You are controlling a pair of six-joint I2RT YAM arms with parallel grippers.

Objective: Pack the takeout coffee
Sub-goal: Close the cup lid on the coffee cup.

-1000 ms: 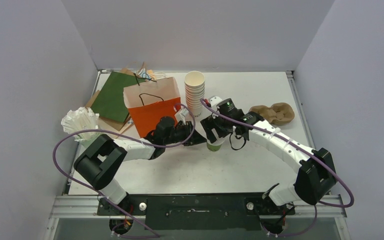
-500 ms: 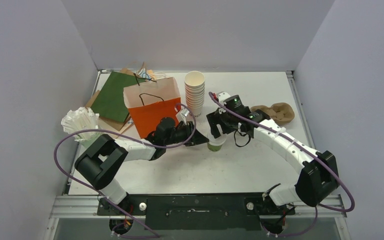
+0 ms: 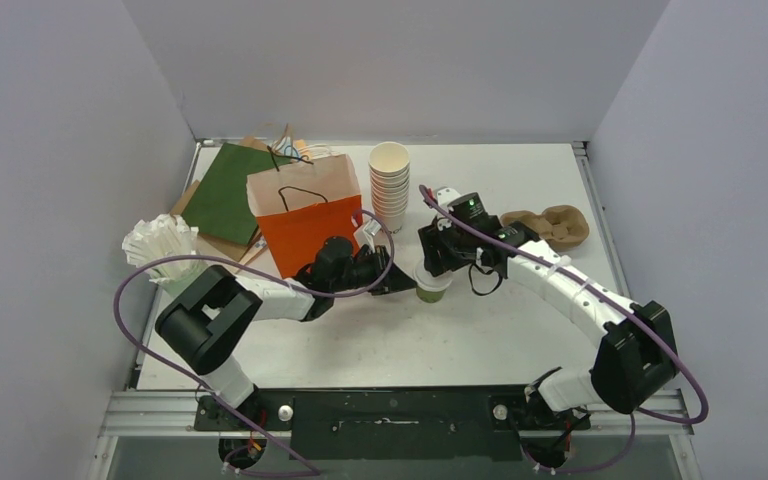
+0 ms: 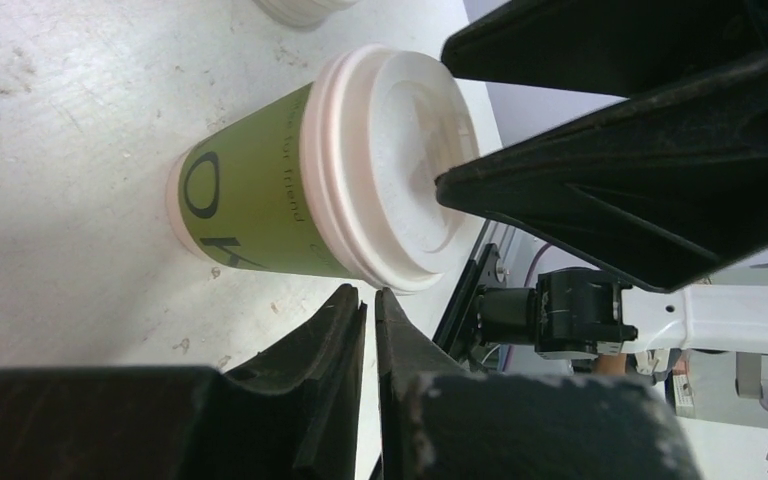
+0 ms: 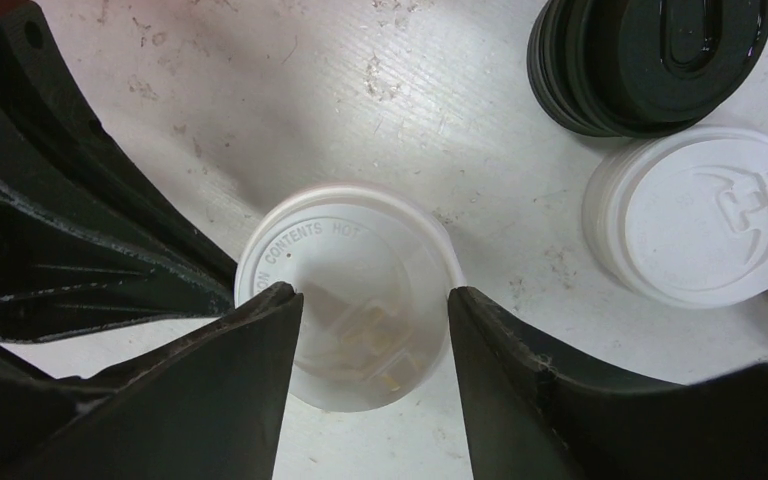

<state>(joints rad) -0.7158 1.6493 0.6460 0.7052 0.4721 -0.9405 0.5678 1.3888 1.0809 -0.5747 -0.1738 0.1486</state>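
One takeout coffee (image 3: 430, 284) stands mid-table, an olive-green paper cup (image 4: 255, 195) with a white lid (image 5: 350, 290). My right gripper (image 5: 373, 295) hovers directly over it, open. Its fingertips (image 4: 460, 180) touch the top of the lid and do not clasp the cup's sides. My left gripper (image 4: 368, 295) lies low on the table just left of the cup. Its jaws are together with only a slit between them and hold nothing. From above, the left gripper (image 3: 400, 282) points at the cup's side, and the right gripper (image 3: 440, 262) sits just behind the cup.
An orange paper bag (image 3: 305, 215) stands open behind the left arm, with a flat green bag (image 3: 235, 190) beyond it. A stack of lidless white cups (image 3: 390, 185), a brown pulp carrier (image 3: 550, 225), loose black lids (image 5: 650, 60) and white lids (image 5: 705, 215) lie nearby.
The right gripper has drawn back to the right and its jaws have narrowed; the cup's white lid now shows from above. The left jaws have closed a little.
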